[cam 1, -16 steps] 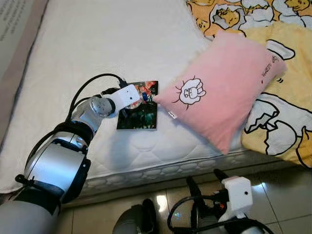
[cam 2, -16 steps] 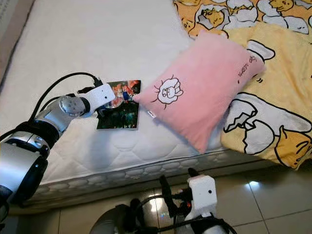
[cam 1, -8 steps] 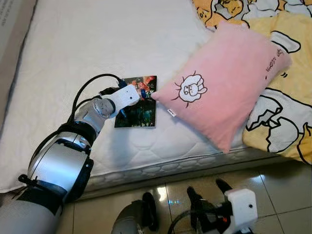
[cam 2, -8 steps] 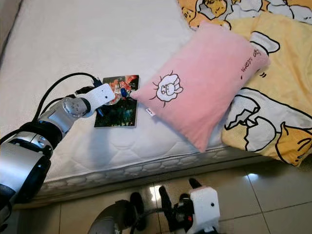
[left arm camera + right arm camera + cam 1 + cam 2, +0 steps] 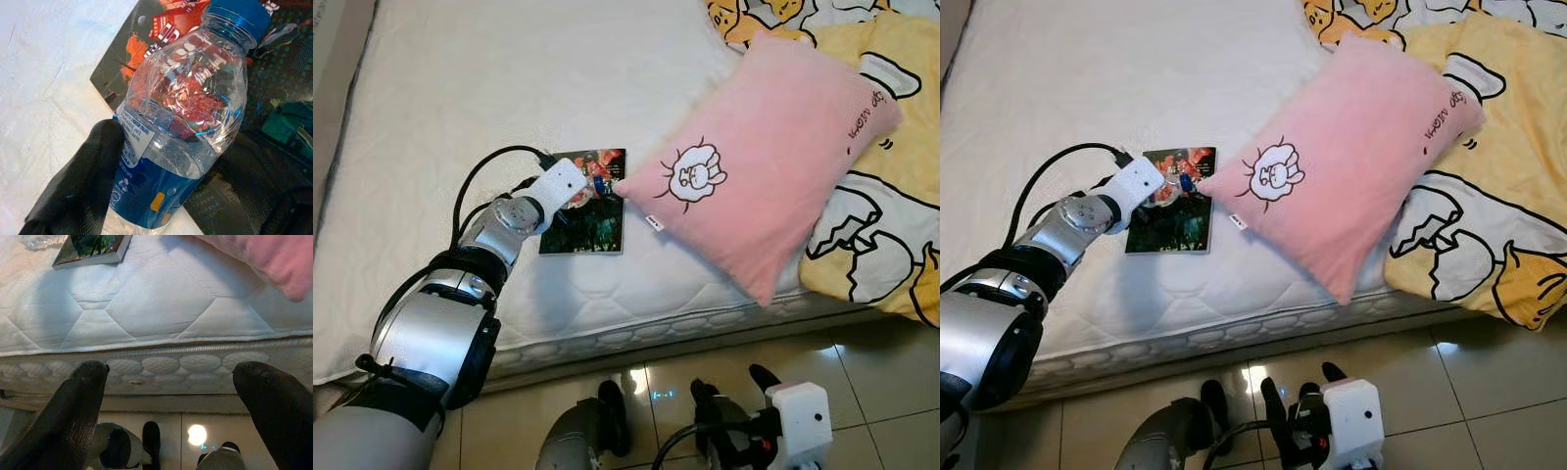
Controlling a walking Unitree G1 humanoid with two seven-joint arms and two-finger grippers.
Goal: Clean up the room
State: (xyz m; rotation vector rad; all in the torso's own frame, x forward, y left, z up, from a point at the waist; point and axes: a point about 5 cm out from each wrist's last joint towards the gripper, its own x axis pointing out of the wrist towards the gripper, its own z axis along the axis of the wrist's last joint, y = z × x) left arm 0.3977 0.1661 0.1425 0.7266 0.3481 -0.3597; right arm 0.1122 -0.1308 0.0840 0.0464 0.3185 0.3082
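Observation:
My left gripper (image 5: 579, 192) is shut on a clear plastic water bottle (image 5: 181, 112) with a blue cap and blue label. One black finger (image 5: 78, 181) presses against the label side. The bottle (image 5: 593, 186) is over the left edge of a dark, colourful book (image 5: 592, 227) lying flat on the white mattress (image 5: 509, 88). A pink pillow (image 5: 764, 166) with a sheep drawing lies just right of the book, its corner close to the bottle cap. My right gripper (image 5: 171, 396) hangs open, low in front of the mattress side, with nothing between its fingers.
A yellow cartoon-print blanket (image 5: 891, 225) covers the bed's right side, under and behind the pillow. The mattress edge (image 5: 161, 350) runs across in front of me, with glossy floor tiles (image 5: 891, 392) below. The mattress's left half is bare.
The view has shifted slightly. My left gripper stays on the bottle at the book. My right gripper has sunk a little lower in front of the bed.

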